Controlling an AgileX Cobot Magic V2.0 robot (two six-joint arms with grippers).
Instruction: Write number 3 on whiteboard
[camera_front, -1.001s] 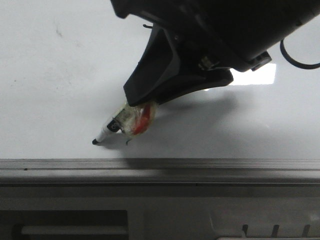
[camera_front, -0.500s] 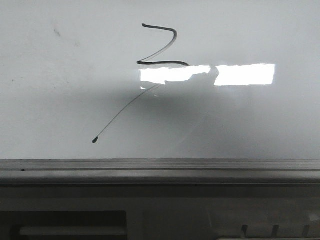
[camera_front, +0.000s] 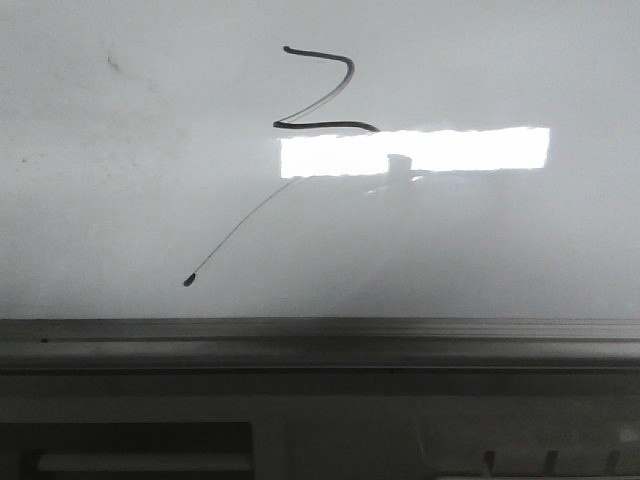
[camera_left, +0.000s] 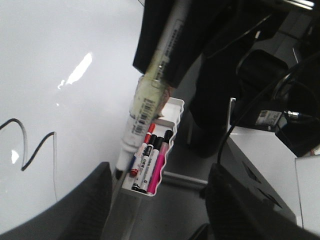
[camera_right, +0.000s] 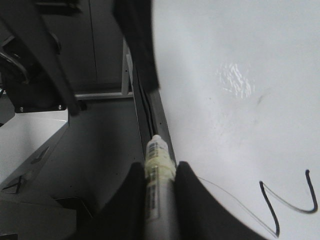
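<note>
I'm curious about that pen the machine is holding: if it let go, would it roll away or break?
The marker pen, pinched in the right hand, looks round and smooth, so it would probably roll. It seems stiff plastic, likely light and unlikely to break. The tape wrapped around it may slow rolling.

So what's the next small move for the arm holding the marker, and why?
Probably bring the right gripper, shut on the marker, back to the whiteboard and redraw. The number 3 reads more like a Z, with a thin stray line trailing to a dot, and the marker tip is off the board.
</note>
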